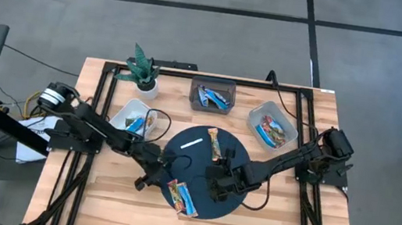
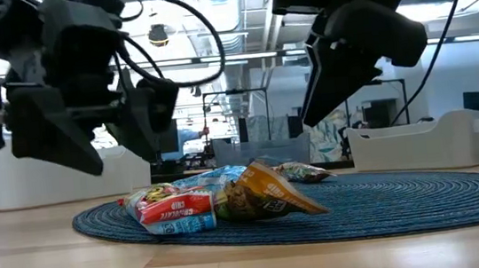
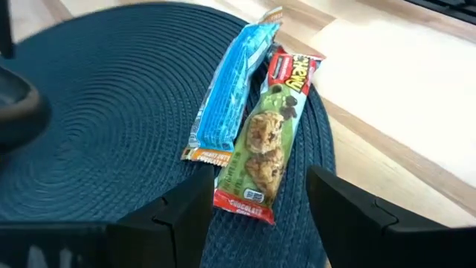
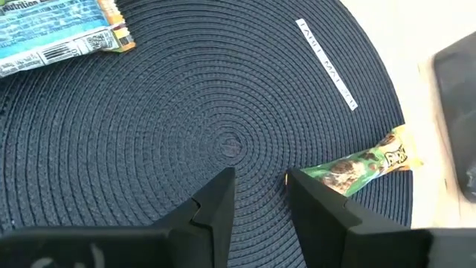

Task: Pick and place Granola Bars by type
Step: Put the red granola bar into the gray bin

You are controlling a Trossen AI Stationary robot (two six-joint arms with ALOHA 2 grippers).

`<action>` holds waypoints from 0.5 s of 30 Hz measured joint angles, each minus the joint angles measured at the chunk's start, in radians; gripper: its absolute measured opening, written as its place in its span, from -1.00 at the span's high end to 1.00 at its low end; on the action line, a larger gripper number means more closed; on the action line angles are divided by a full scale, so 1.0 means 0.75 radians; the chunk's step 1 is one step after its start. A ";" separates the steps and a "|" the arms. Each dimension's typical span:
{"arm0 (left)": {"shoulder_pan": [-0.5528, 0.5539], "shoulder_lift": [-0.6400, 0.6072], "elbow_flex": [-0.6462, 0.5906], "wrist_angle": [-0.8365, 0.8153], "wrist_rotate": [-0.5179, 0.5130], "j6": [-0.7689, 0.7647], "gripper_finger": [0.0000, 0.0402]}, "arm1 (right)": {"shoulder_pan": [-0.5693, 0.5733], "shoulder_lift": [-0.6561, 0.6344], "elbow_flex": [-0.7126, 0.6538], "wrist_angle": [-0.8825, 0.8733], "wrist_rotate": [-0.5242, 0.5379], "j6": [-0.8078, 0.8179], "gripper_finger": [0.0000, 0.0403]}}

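Left gripper spread and empty over the 7 o'clock edge of the round dark-blue woven mat, jaws straddling the near end of a green-and-red wrapped granola bar, with a bright blue wrapped bar touching alongside. Right gripper also parted, gripping nothing, above mat centre; a green-and-gold wrapped bar lying at 12 o'clock, beyond the fingertips. Pale wooden tabletop underneath; grey floor beyond.
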 joint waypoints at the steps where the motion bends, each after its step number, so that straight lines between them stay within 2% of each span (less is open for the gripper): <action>1: 0.007 0.019 0.011 0.000 0.018 0.000 -0.04 | 0.000 0.000 0.000 0.001 0.000 0.000 0.42; 7: 0.041 0.136 0.078 -0.001 0.119 0.000 -0.04 | 0.000 0.000 -0.001 0.006 0.000 0.005 0.42; 15: 0.067 0.212 0.130 -0.008 0.113 -0.012 -0.04 | 0.000 0.000 -0.001 0.006 -0.001 0.011 0.42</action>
